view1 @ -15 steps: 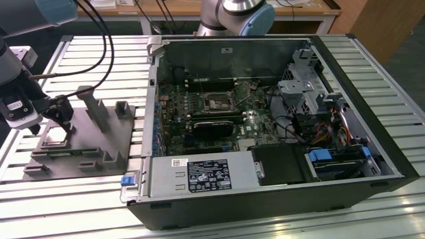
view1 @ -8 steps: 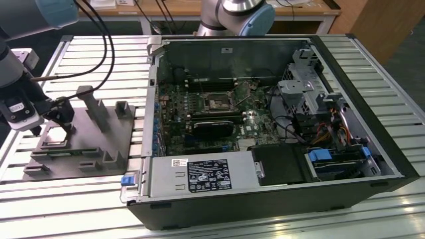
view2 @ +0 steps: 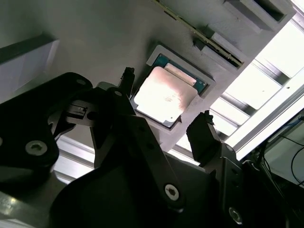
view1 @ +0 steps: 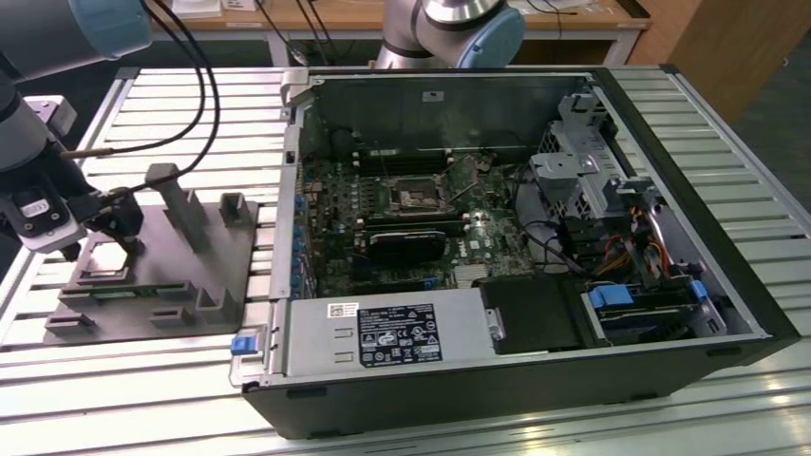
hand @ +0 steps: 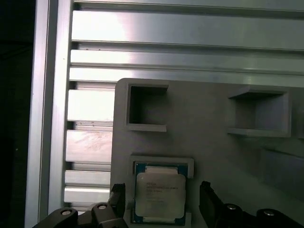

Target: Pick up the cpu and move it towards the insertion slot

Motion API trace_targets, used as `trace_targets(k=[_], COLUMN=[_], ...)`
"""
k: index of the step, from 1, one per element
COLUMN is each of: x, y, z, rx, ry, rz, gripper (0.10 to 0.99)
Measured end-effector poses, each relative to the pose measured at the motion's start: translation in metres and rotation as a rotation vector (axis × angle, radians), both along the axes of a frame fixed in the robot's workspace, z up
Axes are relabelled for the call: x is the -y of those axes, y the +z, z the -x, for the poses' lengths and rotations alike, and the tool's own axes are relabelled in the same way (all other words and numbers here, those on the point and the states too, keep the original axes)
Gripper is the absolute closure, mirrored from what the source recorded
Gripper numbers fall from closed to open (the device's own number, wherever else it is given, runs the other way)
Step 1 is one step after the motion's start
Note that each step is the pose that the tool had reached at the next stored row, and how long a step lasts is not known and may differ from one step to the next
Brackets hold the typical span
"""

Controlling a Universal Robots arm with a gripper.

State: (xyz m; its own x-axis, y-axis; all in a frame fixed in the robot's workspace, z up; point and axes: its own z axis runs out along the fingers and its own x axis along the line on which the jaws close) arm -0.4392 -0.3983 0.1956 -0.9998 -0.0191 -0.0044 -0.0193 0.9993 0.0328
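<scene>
as things stand: pretty much at the start line, and as far as I can judge the grab itself isn't made yet.
cpu [view2: 164, 97] [hand: 160, 195]: small flat square chip with a silvery metal top and a teal rim. It's lying flat in a shallow square nest on the big grey plastic fixture with upright posts [view1: 190, 285], which sits on the slatted aluminium worktop [view1: 165, 114].
end effector [view2: 165, 105] [hand: 161, 186]: black, two fingers, spread wide. In both wrist views there's one finger on each side of the chip with a gap showing, so it's holding nothing.
insertion slot [view1: 416, 197]: small square socket with a shiny metal frame and a dark centre. It's on the green circuit board [view1: 488, 242] inside the open black computer case [view1: 507, 399], well apart from the fixture, toward the exterior view's right.
done: end effector lined up around the cpu, that's about it.
left: the pinch, the lift and the whole trip across to the insertion slot.
</scene>
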Motion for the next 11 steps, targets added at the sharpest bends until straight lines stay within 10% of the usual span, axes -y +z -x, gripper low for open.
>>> trace_targets(k=[11], x=[0.0001], y=[-0.0076], z=[0.0], rx=[0.0], ry=[0.0], rz=[-0.002], gripper=[0.365])
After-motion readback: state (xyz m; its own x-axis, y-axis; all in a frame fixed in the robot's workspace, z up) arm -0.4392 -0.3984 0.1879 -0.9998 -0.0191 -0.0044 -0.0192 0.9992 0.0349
